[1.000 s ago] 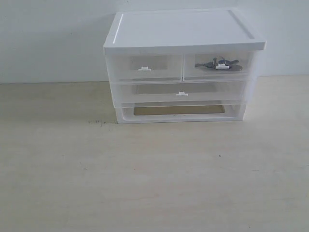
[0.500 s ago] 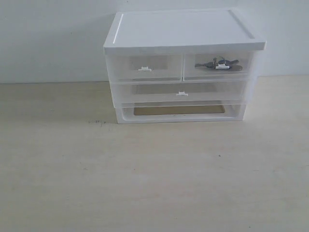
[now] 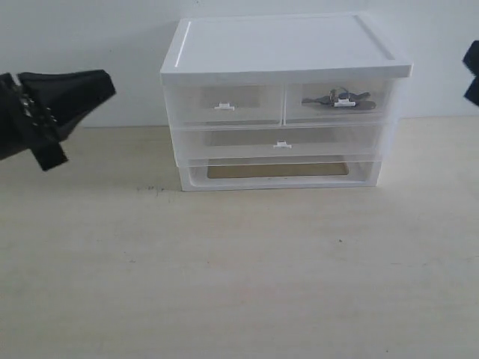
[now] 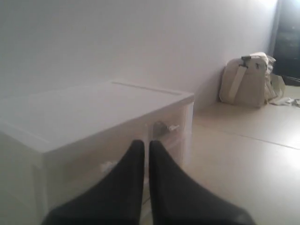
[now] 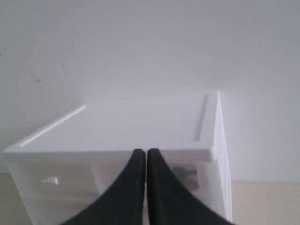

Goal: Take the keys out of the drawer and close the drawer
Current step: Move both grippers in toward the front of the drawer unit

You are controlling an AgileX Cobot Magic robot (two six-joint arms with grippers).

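At the left edge of the frame the left gripper [image 4: 143, 145] hangs above the table [image 3: 239, 269], its black fingers drawn nearly together on nothing. The tabletop is pale wood grain with a few dark specks [image 3: 152, 188], and behind it is a plain white wall [image 3: 90, 37]. The white cabinet [image 3: 277, 45] stands in the upper middle. The keys [image 3: 340, 98] lie inside the drawer [image 3: 314, 114], at the cabinet's upper right. The right gripper [image 5: 146, 153] peeks in at the right edge, pinched narrow and empty. The left wrist view shows a beige bag [image 4: 246, 79] against the wall.
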